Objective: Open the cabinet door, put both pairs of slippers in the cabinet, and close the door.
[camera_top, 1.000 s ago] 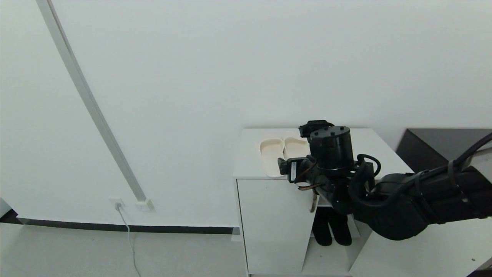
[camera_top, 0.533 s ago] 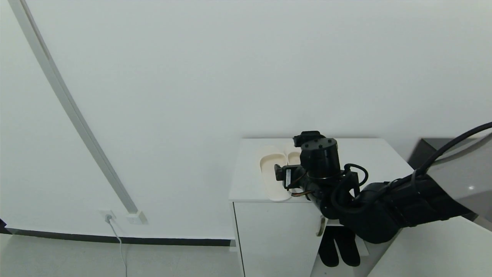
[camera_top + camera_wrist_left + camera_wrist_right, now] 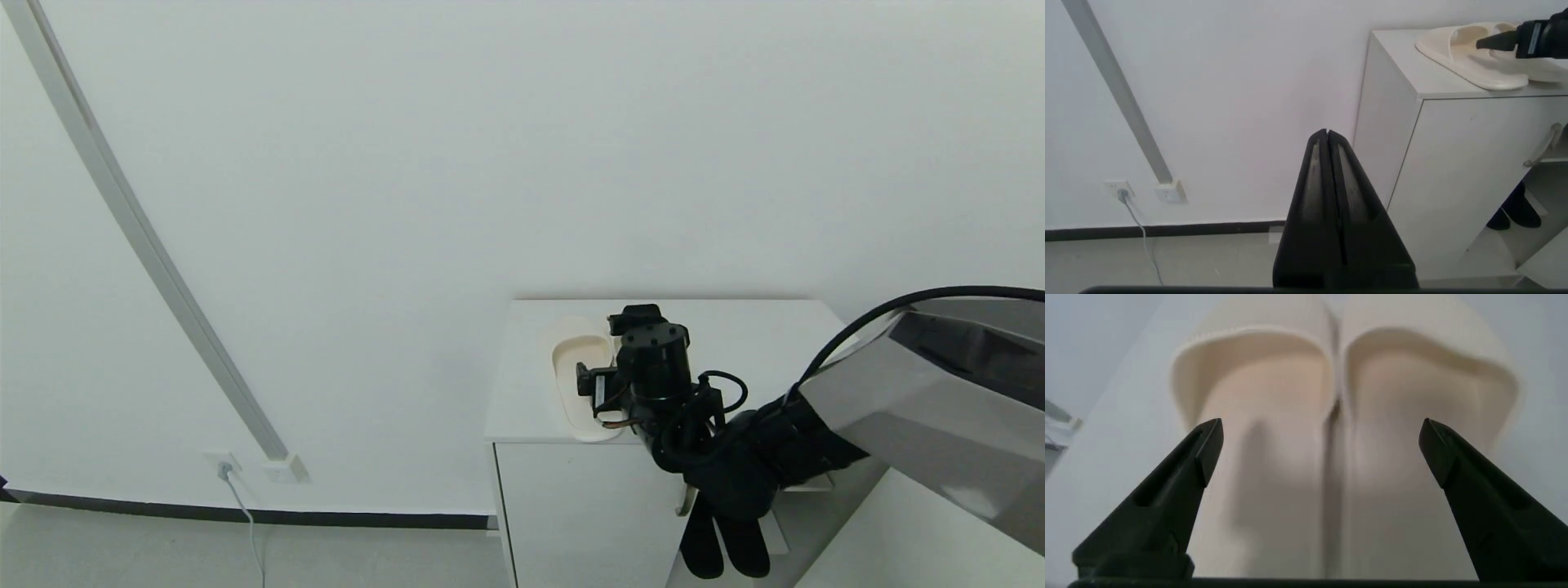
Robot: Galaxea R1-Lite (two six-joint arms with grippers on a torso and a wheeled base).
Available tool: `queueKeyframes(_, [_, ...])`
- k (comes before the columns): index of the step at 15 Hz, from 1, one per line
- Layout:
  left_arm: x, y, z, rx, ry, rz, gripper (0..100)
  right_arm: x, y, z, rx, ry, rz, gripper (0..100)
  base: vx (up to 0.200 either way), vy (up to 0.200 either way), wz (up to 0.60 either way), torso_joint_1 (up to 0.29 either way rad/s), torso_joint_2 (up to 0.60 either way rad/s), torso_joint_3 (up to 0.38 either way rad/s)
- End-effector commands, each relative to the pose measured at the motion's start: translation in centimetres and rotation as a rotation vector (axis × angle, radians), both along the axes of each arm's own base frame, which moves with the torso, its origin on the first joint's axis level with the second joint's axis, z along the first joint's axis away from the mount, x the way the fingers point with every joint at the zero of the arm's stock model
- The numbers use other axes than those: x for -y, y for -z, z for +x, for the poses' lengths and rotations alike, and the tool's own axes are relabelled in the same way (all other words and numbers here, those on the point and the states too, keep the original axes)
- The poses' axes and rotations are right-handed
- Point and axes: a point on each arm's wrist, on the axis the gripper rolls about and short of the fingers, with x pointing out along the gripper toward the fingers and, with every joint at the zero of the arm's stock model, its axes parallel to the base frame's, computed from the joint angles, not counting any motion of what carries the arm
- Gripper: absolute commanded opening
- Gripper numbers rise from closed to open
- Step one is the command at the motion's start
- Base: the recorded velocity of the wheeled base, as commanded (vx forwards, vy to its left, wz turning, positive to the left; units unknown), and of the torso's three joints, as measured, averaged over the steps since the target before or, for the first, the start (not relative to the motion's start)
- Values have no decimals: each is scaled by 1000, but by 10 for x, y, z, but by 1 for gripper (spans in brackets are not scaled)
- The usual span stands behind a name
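A pair of cream slippers (image 3: 575,363) lies side by side on top of the white cabinet (image 3: 563,506). My right gripper (image 3: 635,317) hovers just over them, open, with one finger over each slipper and their inner edges between the fingers (image 3: 1200,457). A pair of black slippers (image 3: 727,547) stands on a shelf inside the cabinet, behind the open right-hand door (image 3: 865,555). The left-hand door is closed. My left gripper (image 3: 1327,132) is shut and empty, low and well to the left of the cabinet (image 3: 1470,163).
The cabinet stands against a white wall. A grey trim strip (image 3: 147,253) runs down the wall to a socket with a cable (image 3: 220,469) near the floor. A metal handle (image 3: 1543,145) sits on the closed door's edge.
The head view has shifted. My right arm has reached farther over the cabinet top, and its wrist now covers the right cream slipper.
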Motion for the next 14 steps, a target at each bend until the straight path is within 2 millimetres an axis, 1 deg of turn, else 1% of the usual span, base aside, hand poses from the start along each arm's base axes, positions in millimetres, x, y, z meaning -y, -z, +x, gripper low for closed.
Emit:
queueKeyframes(1, [0,0,0,0,0,0,0,-1,16,20,-6,21,-5,100,0,0,0,0,0,0])
queueKeyframes(5, [0,0,0,2,0,1,0,-5,12,38,34,13,-11,100,0,0,0,0,0,0])
queueKeyframes(7, [0,0,0,0,0,0,0,-6,12,42,42,7,-11,100,0,0,0,0,0,0])
queueKeyframes(9, [0,0,0,0,0,1,0,-8,7,46,60,6,-2,100,0,0,0,0,0,0])
queueKeyframes(14, [0,0,0,0,0,1,0,-10,13,57,69,2,-18,100,0,0,0,0,0,0])
